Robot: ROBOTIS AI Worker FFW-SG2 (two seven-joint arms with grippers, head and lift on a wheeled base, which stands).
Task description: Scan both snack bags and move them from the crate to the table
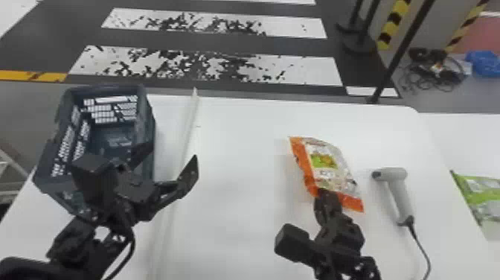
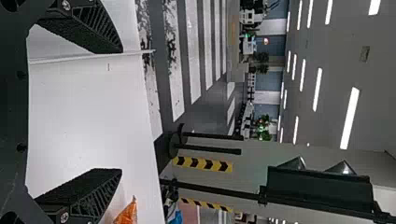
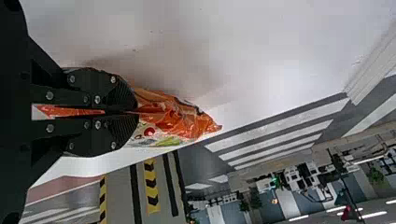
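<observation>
In the head view my right gripper [image 1: 327,197] is shut on the near end of the orange snack bag [image 1: 323,162], over the table [image 1: 238,223]. The right wrist view has the orange bag [image 3: 173,119] pinched between the fingers of my right gripper [image 3: 135,112]. My left gripper [image 1: 173,160] stands open above the right near part of the dark crate [image 1: 148,126], nothing between its fingers; in the left wrist view, too, the left gripper [image 2: 121,112] is spread wide. A green snack bag [image 1: 483,193] lies at the far right.
A grey handheld scanner [image 1: 398,193] with a black cable lies on the table between the orange and green bags. A pale raised strip [image 1: 188,126] runs along the table beside the crate. Black poles stand behind the table.
</observation>
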